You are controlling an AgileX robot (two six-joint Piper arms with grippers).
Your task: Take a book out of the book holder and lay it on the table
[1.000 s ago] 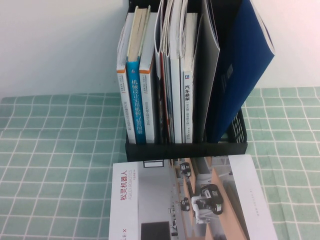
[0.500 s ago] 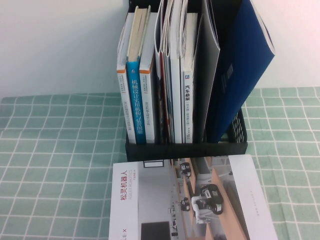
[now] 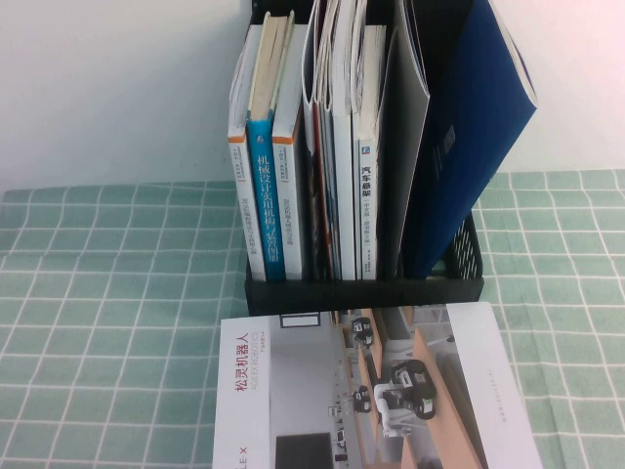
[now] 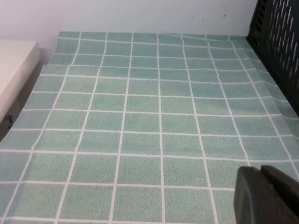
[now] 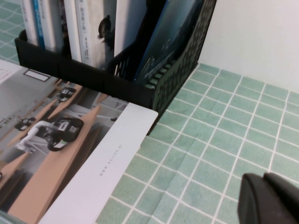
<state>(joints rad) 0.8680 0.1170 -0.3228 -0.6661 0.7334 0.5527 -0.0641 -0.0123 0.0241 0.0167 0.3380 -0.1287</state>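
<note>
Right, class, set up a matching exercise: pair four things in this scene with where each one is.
Things:
1. book
2. blue folder
3. book holder
4. right gripper

Places:
A. leaning in the holder's rightmost slot
B. lying flat on the table, in front of the holder
C. above the cloth to the right of the book, fingers shut
D. standing upright at the back of the table, full of books

Pairs: 1-B, 2-A, 3-D, 4-C

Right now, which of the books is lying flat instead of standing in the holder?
The white-and-grey book with the wheeled-robot photo: it lies flat on the table in front of the book holder; all others stand upright inside.
</note>
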